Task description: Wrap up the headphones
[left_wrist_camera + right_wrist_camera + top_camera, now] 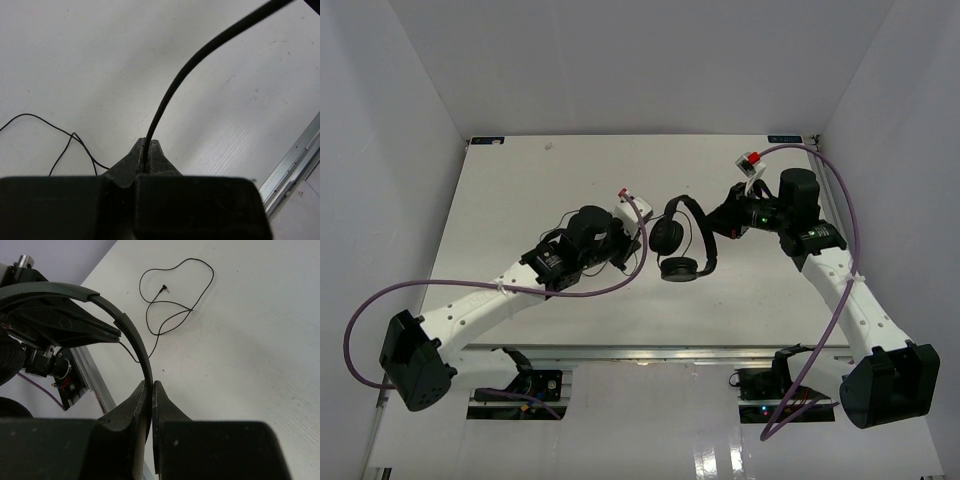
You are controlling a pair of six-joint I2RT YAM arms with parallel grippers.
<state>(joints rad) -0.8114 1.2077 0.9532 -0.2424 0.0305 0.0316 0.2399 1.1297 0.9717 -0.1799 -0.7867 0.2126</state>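
Headphones, one pair with two earcups, sit between the two grippers. The left gripper is clamped on one thin black part of them, band or cord I cannot tell, while the right gripper pinches the curved headband. One thin cord lies looped on the table ahead of the right gripper's fingertips.

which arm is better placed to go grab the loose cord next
Probably left. Both grippers are shut on the headphones, but the loose cord lies on the table close beside the left gripper, while from the right gripper it sits out beyond the headband. The right can hold on.
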